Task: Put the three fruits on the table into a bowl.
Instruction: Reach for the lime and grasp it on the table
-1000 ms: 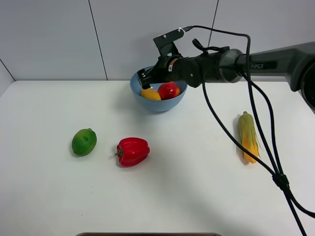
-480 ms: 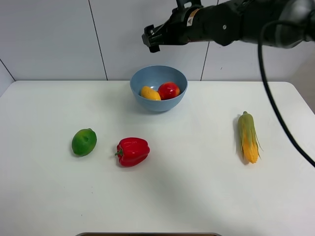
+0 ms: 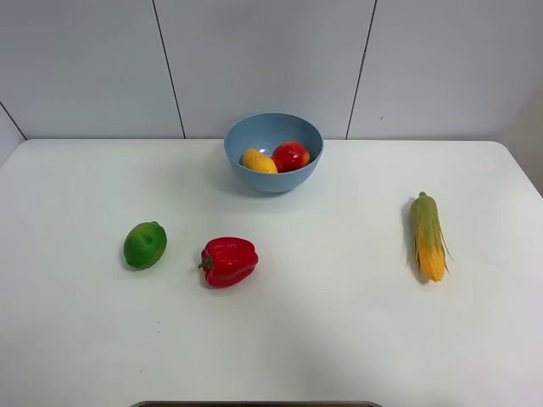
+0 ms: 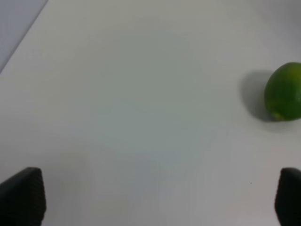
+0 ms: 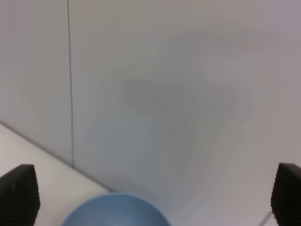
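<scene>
The light-blue bowl (image 3: 273,153) stands at the back middle of the white table (image 3: 339,339). Inside it lie the yellow-orange mango (image 3: 259,161) and the red peach-like fruit (image 3: 291,156). The green lime (image 3: 145,244) rests on the table at the left and shows again as the lime (image 4: 283,92) in the left wrist view. No arm shows in the exterior high view. My left gripper (image 4: 155,200) is open over bare table, apart from the lime. My right gripper (image 5: 153,195) is open, high up facing the wall, with the bowl's rim (image 5: 116,209) below it.
A glossy red bell pepper (image 3: 228,261) lies just right of the lime. A corn cob (image 3: 428,236) with green husk lies at the right side of the table. A grey panelled wall (image 3: 271,59) runs behind the table.
The right arm rose from the bowl, where it hung over the mango, then left the exterior high view altogether. The fruits, pepper and corn have not moved.
</scene>
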